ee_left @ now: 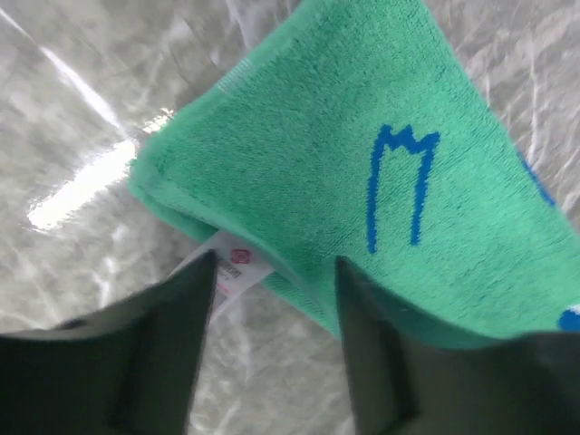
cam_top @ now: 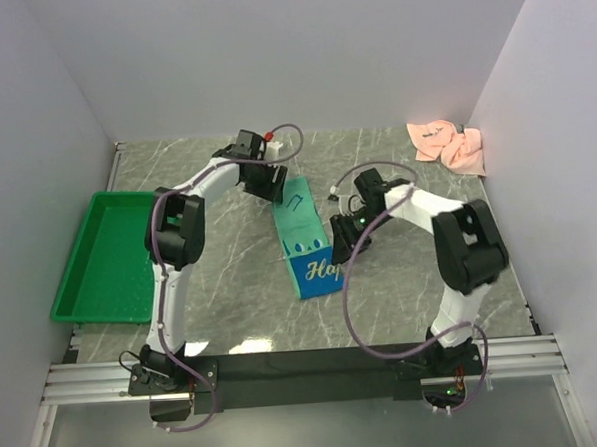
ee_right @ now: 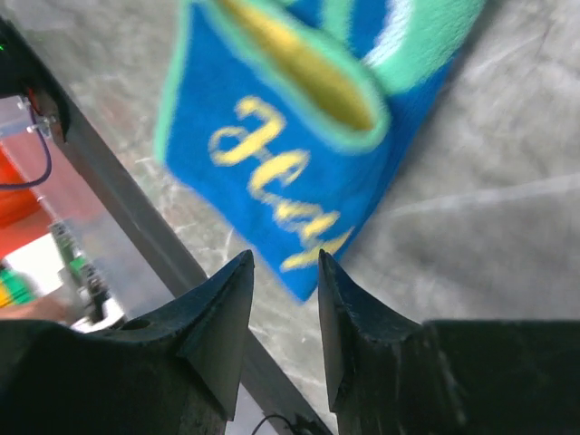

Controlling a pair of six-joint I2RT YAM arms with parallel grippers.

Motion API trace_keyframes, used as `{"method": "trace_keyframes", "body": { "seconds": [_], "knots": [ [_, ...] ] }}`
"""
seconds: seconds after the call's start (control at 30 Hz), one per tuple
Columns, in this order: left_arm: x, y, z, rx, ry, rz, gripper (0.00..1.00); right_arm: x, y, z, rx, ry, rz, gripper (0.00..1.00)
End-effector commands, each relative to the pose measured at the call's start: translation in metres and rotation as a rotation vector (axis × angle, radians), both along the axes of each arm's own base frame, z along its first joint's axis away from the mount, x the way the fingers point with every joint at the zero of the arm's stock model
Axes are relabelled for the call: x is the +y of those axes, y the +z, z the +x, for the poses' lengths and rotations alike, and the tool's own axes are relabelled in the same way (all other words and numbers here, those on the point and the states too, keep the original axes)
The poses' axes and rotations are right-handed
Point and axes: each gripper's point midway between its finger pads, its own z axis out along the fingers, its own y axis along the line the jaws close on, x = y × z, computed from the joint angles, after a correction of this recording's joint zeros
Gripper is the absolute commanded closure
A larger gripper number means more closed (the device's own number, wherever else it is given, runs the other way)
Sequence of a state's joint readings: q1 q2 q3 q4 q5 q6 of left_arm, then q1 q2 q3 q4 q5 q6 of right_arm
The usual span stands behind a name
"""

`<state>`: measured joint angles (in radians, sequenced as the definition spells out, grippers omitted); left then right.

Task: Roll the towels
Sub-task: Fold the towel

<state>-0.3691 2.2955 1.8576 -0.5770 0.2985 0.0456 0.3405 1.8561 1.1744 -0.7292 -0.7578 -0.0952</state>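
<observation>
Inside white walls, on the grey marbled worktop (cam_top: 221, 278), we are seeing the teal and blue towel (cam_top: 304, 238) lying as a folded strip between both arms. The left end effector (cam_top: 268, 182) is hovering released at its teal far end, and the right end effector (cam_top: 342, 243) is hovering released beside its blue, script-lettered near end. The pink towel (cam_top: 447, 144) is lying crumpled in the far right corner, and the green tray (cam_top: 100, 264) is sitting at the left edge.
</observation>
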Motion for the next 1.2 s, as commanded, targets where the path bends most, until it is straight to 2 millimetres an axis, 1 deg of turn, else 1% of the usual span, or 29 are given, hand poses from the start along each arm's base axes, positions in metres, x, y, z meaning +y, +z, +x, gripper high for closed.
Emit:
{"method": "trace_keyframes", "body": {
  "seconds": [0.0, 0.03, 0.07, 0.1, 0.13, 0.2, 0.23, 0.27, 0.3, 0.33, 0.37, 0.4, 0.47, 0.5, 0.53, 0.57, 0.6, 0.63, 0.67, 0.7, 0.77, 0.8, 0.87, 0.9, 0.93, 0.97, 1.07, 1.1, 1.17],
  "knots": [
    [0.012, 0.050, 0.027, -0.160, -0.010, -0.035, 0.27, 0.002, 0.051, 0.013, -0.217, -0.028, 0.089, 0.58],
    [0.015, 0.071, 0.022, -0.197, -0.020, -0.055, 0.21, 0.002, 0.057, 0.015, -0.249, -0.031, 0.097, 0.57],
    [0.017, 0.083, 0.020, -0.222, -0.030, -0.068, 0.15, 0.002, 0.068, 0.018, -0.301, -0.036, 0.110, 0.55],
    [0.021, 0.095, 0.019, -0.259, -0.044, -0.076, 0.09, 0.003, 0.071, 0.019, -0.309, -0.045, 0.115, 0.52],
    [0.022, 0.117, 0.006, -0.291, -0.070, -0.108, 0.07, 0.004, 0.075, 0.020, -0.322, -0.045, 0.126, 0.52],
    [0.026, 0.141, -0.006, -0.355, -0.107, -0.136, 0.06, 0.008, 0.077, 0.025, -0.317, -0.041, 0.144, 0.52],
    [0.029, 0.155, -0.025, -0.379, -0.125, -0.146, 0.07, 0.012, 0.079, 0.023, -0.300, -0.029, 0.167, 0.52],
    [0.030, 0.161, -0.036, -0.402, -0.160, -0.147, 0.11, 0.013, 0.072, 0.024, -0.268, -0.027, 0.164, 0.55],
    [0.031, 0.166, -0.057, -0.416, -0.179, -0.140, 0.14, 0.015, 0.072, 0.026, -0.267, -0.026, 0.173, 0.56],
    [0.030, 0.166, -0.069, -0.422, -0.195, -0.126, 0.16, 0.018, 0.071, 0.026, -0.261, -0.024, 0.184, 0.57],
    [0.032, 0.163, -0.079, -0.441, -0.230, -0.084, 0.18, 0.021, 0.068, 0.028, -0.267, -0.021, 0.191, 0.57],
    [0.024, 0.157, -0.107, -0.441, -0.283, -0.064, 0.19, 0.023, 0.067, 0.029, -0.267, -0.018, 0.191, 0.57],
    [0.019, 0.150, -0.130, -0.480, -0.356, -0.014, 0.19, 0.029, 0.058, 0.028, -0.229, 0.000, 0.197, 0.58],
    [0.010, 0.141, -0.159, -0.486, -0.422, -0.004, 0.20, 0.031, 0.054, 0.027, -0.211, 0.005, 0.196, 0.59],
    [0.006, 0.136, -0.170, -0.502, -0.459, 0.011, 0.21, 0.031, 0.049, 0.027, -0.193, 0.004, 0.199, 0.59],
    [0.000, 0.133, -0.180, -0.531, -0.505, 0.027, 0.22, 0.033, 0.037, 0.025, -0.158, 0.006, 0.192, 0.59],
    [-0.009, 0.119, -0.202, -0.529, -0.559, 0.054, 0.22, 0.033, 0.029, 0.023, -0.137, 0.004, 0.185, 0.60],
    [-0.014, 0.113, -0.211, -0.532, -0.587, 0.065, 0.23, 0.032, 0.022, 0.024, -0.123, 0.000, 0.176, 0.60],
    [-0.021, 0.107, -0.220, -0.540, -0.622, 0.076, 0.25, 0.031, 0.007, 0.019, -0.077, -0.005, 0.163, 0.62],
    [-0.031, 0.094, -0.238, -0.528, -0.672, 0.102, 0.26, 0.031, 0.001, 0.017, -0.054, -0.010, 0.156, 0.62],
    [-0.043, 0.082, -0.254, -0.527, -0.727, 0.112, 0.29, 0.028, -0.019, 0.011, -0.022, -0.022, 0.131, 0.64],
    [-0.050, 0.069, -0.270, -0.509, -0.777, 0.119, 0.30, 0.025, -0.027, 0.011, -0.006, -0.055, 0.099, 0.64],
    [-0.055, 0.058, -0.280, -0.505, -0.796, 0.125, 0.35, 0.025, -0.034, 0.007, 0.024, -0.079, 0.096, 0.65],
    [-0.062, 0.050, -0.290, -0.512, -0.829, 0.122, 0.36, 0.026, -0.036, 0.006, 0.021, -0.079, 0.090, 0.65],
    [-0.062, 0.045, -0.292, -0.523, -0.833, 0.138, 0.37, 0.027, -0.034, 0.006, 0.009, -0.080, 0.089, 0.65],
    [-0.068, 0.043, -0.301, -0.536, -0.866, 0.140, 0.38, 0.027, -0.033, 0.006, 0.012, -0.089, 0.085, 0.66],
    [-0.071, 0.035, -0.308, -0.566, -0.911, 0.160, 0.40, 0.027, -0.032, 0.001, 0.040, -0.096, 0.085, 0.69],
    [-0.071, 0.028, -0.314, -0.562, -0.932, 0.172, 0.40, 0.026, -0.034, 0.001, 0.042, -0.094, 0.079, 0.69],
    [-0.074, 0.026, -0.312, -0.597, -0.942, 0.180, 0.42, 0.024, -0.041, 0.001, 0.056, -0.098, 0.054, 0.72]
  ]
}}
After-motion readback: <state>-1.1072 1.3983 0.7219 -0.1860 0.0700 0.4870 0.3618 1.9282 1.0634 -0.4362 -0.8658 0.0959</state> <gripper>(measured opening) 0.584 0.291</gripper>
